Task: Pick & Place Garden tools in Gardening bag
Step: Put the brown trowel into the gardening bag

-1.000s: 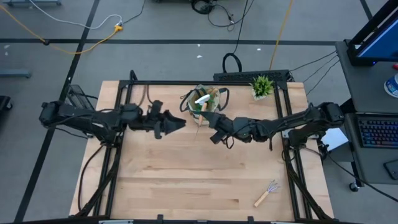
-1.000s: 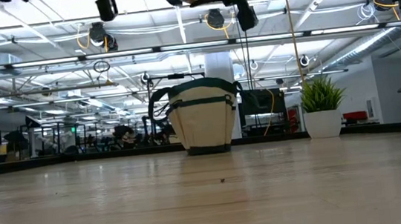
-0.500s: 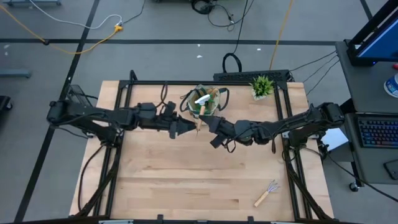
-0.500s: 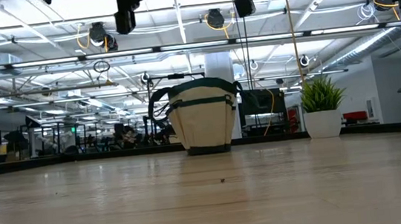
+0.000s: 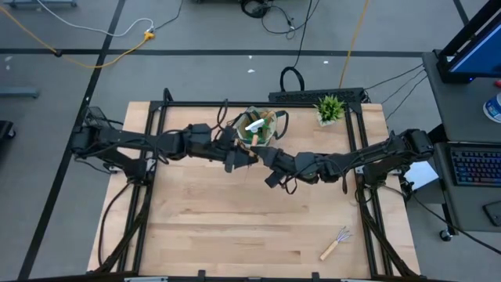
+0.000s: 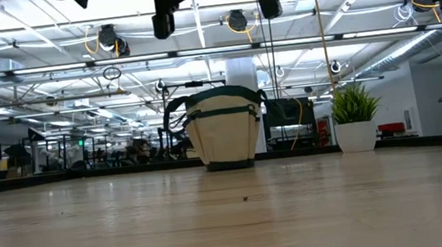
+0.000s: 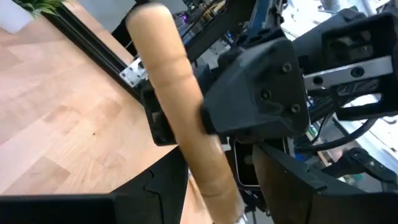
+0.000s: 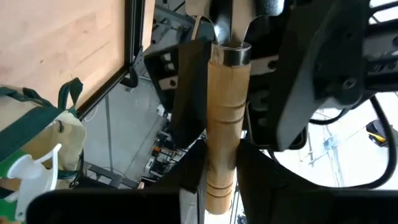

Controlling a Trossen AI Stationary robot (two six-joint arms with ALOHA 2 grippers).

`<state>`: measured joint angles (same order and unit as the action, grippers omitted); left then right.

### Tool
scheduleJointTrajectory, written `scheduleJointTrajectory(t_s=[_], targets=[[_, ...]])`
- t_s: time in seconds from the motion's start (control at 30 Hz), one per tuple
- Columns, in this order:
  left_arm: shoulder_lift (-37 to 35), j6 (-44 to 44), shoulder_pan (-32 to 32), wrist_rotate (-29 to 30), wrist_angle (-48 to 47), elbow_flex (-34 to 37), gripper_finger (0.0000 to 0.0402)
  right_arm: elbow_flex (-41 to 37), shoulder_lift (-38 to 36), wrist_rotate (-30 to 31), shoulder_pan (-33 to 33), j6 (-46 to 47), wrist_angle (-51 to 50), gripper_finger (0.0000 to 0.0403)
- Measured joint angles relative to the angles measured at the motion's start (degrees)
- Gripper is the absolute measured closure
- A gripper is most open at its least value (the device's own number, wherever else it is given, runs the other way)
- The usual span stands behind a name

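Two claws meet at one wooden-handled trowel [image 8: 224,118]: right claw [image 5: 266,159] grips its handle, while the left claw [image 5: 241,157], partly open, has slid in around it, likely for a handover. Just beyond sits the gardening bag [image 5: 256,127]; a hand rake [image 5: 335,242] lies well apart.

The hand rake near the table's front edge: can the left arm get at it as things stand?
Probably not right away: the left pincer is up by the bag, around the wooden handle with the right pincer. The rake lies clear.
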<state>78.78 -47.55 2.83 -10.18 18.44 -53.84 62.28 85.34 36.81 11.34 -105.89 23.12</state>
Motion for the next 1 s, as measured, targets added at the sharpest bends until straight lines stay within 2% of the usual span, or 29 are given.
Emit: scheduleJointTrajectory(t_s=[0.43, 0.53, 0.77, 1.0], targets=[[0.0, -0.9, 3.4, -6.1, -1.1, 0.0, 0.0219, 0.0, 0.0, -0.9, 0.0, 0.1, -1.2, 0.0349], [0.0, -1.0, 3.7, -7.8, -1.2, 0.0, 0.0239, 0.0, 0.0, -1.0, 0.0, 0.1, -1.2, 0.0349], [0.0, -1.7, 4.4, -9.2, -2.3, 0.0, 0.0322, -0.1, 0.0, -0.8, 0.0, -0.7, -1.4, 0.0349], [0.0, -1.4, 5.3, -10.6, -3.4, 0.1, 0.0328, -0.1, 0.0, -0.7, 0.0, -0.6, -1.5, 0.0349]])
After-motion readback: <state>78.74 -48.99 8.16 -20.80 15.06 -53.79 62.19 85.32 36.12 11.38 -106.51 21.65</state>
